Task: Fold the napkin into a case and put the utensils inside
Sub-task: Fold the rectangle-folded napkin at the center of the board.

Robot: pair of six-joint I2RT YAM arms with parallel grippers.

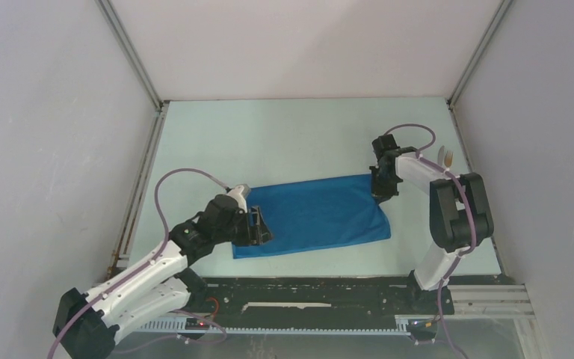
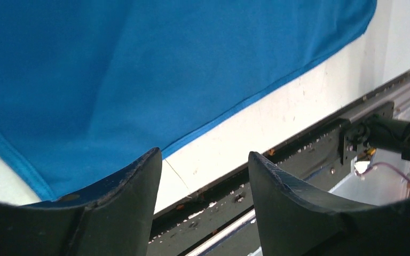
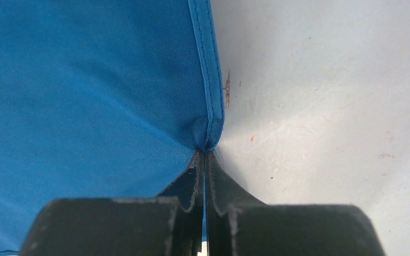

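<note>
Napkin [image 1: 314,215] lies spread on the table [image 1: 291,142], one flat blue sheet, long side running left to right, mostly smooth. Not yet folded into a case.

Left gripper [image 1: 260,226] sits at the napkin's left edge, near its front-left corner. In the left wrist view the fingers [image 2: 131,205] are spread wide with bare table [image 2: 277,117] and the dark front rail [image 2: 299,154] showing through the gap. One finger overlaps the napkin's [image 2: 165,69] hem; nothing is gripped.

Right gripper [image 1: 380,188] is partway along the napkin's right edge. In the right wrist view the fingers [image 3: 219,184] are pressed together with the hemmed edge of the napkin [image 3: 85,96] pinched between them. The cloth puckers into a small fold at the pinch; pale table [image 3: 325,106] lies to the right of it.

Fork [image 1: 446,155] lies beyond the napkin's right side, well apart from it, tines just visible, the rest hidden behind the right arm.
</note>
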